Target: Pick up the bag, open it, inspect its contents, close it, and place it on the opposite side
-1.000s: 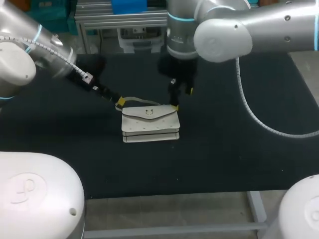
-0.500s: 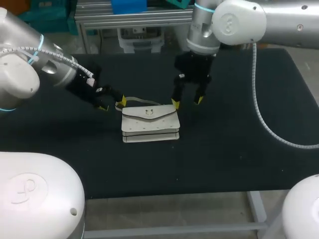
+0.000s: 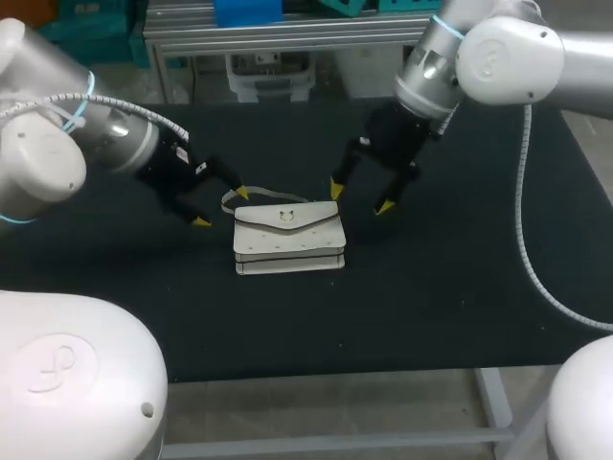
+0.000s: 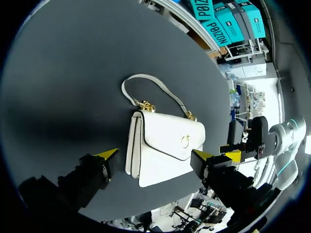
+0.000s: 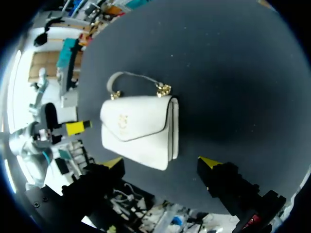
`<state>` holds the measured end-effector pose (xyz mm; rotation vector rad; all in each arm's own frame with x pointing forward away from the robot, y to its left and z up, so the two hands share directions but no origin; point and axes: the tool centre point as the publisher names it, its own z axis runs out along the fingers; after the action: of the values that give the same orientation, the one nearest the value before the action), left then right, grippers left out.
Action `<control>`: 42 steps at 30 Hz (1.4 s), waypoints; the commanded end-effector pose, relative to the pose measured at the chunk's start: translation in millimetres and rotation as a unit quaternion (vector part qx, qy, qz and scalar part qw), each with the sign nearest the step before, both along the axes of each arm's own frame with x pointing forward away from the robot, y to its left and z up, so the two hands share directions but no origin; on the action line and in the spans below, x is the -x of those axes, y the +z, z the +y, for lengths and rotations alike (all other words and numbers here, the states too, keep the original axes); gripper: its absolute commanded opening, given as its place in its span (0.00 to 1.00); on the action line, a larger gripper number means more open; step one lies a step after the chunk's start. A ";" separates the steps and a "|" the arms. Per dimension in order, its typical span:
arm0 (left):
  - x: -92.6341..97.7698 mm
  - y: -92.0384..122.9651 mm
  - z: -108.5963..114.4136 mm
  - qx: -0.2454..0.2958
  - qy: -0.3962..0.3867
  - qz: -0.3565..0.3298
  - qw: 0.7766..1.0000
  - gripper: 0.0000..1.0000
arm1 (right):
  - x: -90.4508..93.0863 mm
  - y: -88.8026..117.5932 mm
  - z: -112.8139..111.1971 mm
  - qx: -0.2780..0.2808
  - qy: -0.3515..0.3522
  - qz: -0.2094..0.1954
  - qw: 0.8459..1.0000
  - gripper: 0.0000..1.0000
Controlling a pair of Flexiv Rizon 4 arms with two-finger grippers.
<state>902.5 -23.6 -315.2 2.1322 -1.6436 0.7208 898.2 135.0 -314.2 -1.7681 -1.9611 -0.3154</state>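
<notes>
Head view is showing the left claw [image 3: 221,207] spreading wide and holding nothing. One of its yellow tips is sitting just beside the strap [image 3: 251,195], and the other is hanging over bare tabletop [image 3: 460,287] off the left end of the bag [image 3: 289,238]. The right claw [image 3: 360,197] is also gaping wide and empty. Its nearer tip is hovering just beside the bag's far right corner, and its other tip is pointing at dark surface further right. Neither claw is gripping the bag.

The bag is lying near the middle of the tabletop, white, with its flap shut over a small gold clasp. Its strap is curling out from the far edge onto the mat. In the left wrist view the bag is showing between and ahead of the spread tips, with the strap arching beyond it. In the right wrist view it is likewise sitting ahead of the open tips, side panel toward that claw. The tabletop is a flat black mat, and the two arms are coming in from opposite sides.

Compared with a second ago, both claws are still standing close to the bag's top corners and are still wide open. Both have turned but shifted only slightly, while the bag is staying where it was.
</notes>
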 end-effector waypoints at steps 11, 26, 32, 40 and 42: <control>-2.5 -13.2 -2.9 0.126 0.105 0.122 0.979 1.00 | 9.1 -29.2 5.2 -0.146 -0.246 -0.133 0.949 1.00; 1.3 -18.5 -12.5 0.161 0.066 0.108 0.979 1.00 | -23.2 -37.4 25.9 -0.210 -0.206 -0.128 0.947 0.79; -2.8 -23.0 -14.8 0.162 0.059 0.111 0.979 1.00 | -34.9 -47.9 30.8 -0.228 -0.188 -0.095 0.951 0.80; -7.8 -32.2 -16.0 0.170 0.051 0.114 0.977 1.00 | -45.3 -55.6 37.2 -0.256 -0.185 -0.065 0.947 0.72; -8.3 -32.2 -16.2 0.173 0.049 0.116 0.977 0.93 | -46.9 -55.8 38.8 -0.262 -0.184 -0.062 0.945 0.71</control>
<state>906.1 -40.1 -342.7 1.9840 -1.2005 0.6988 938.5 174.6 -366.2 -1.8666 -1.4223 -1.0426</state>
